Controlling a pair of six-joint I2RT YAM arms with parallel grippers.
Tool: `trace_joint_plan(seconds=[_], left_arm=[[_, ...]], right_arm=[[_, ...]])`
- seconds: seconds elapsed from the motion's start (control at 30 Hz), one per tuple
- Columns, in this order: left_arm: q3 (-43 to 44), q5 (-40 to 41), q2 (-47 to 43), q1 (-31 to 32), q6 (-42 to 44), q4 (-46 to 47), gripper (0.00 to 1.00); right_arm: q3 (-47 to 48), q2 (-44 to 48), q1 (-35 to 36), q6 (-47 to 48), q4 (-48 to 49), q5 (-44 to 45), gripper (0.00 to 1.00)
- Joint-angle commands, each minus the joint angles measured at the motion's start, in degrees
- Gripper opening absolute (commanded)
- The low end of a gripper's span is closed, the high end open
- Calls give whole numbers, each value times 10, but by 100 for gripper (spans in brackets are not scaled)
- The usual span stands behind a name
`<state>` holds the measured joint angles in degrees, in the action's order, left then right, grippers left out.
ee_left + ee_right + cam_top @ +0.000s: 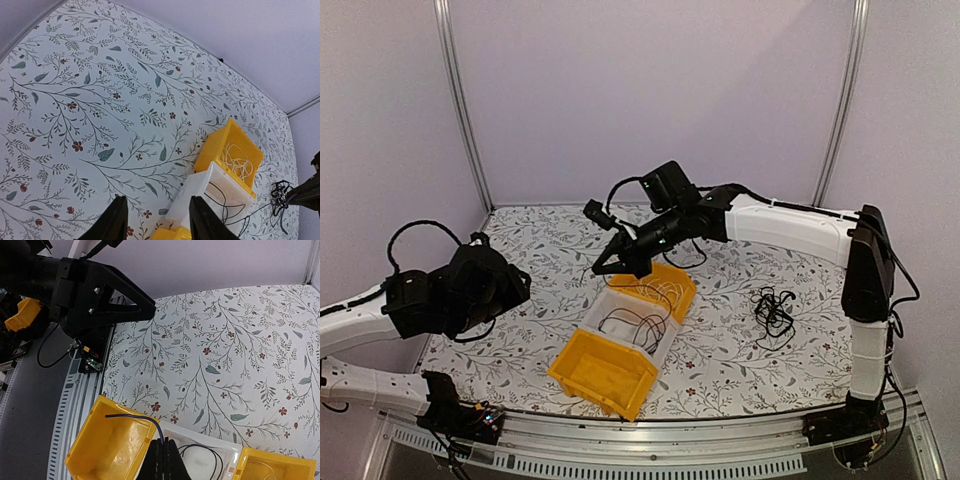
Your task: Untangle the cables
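A tangle of black cables [775,312] lies on the table at the right; it also shows in the left wrist view [280,192]. My right gripper [608,264] hovers over the bins, shut on a thin dark blue wire [135,419] whose free end arcs over the near yellow bin [107,452]. In the right wrist view its fingers [155,460] are pressed together. The white bin [635,320] holds black wires [225,200]. The far yellow bin [235,157] holds cream-white wires [237,160]. My left gripper [157,212] is open and empty, above bare table left of the bins.
The three bins stand in a diagonal row, with the near yellow bin [603,372] by the front edge. The floral tablecloth [100,100] stretches to the pale back wall. The left arm [90,285] and the table's metal rail [75,390] show beyond the near yellow bin.
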<state>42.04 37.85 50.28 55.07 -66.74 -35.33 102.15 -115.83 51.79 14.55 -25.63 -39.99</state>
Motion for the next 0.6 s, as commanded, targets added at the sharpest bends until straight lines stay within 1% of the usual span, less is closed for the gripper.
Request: trace_joint_plan(seconds=[0.0,0.2,0.37,0.47,0.57], left_arm=[[-6,-5,1,-6,0,4,45],[1,-6,-12,-6,-9,-24,45],[2,-3,-19,-6,-15,-35,45],[6,-4,-16,-6,-15,-35,45],[10,-5,-10,-6,-14,-35,45]], right_arm=[[54,-44,24,-1,13,-37,0],[84,-76,31,-7,30,-75,0],[46,-84,33,-3,53,-91,0],[21,-82,32,11,41,-62,0],[-5,-73,31,35,25,-2,0]])
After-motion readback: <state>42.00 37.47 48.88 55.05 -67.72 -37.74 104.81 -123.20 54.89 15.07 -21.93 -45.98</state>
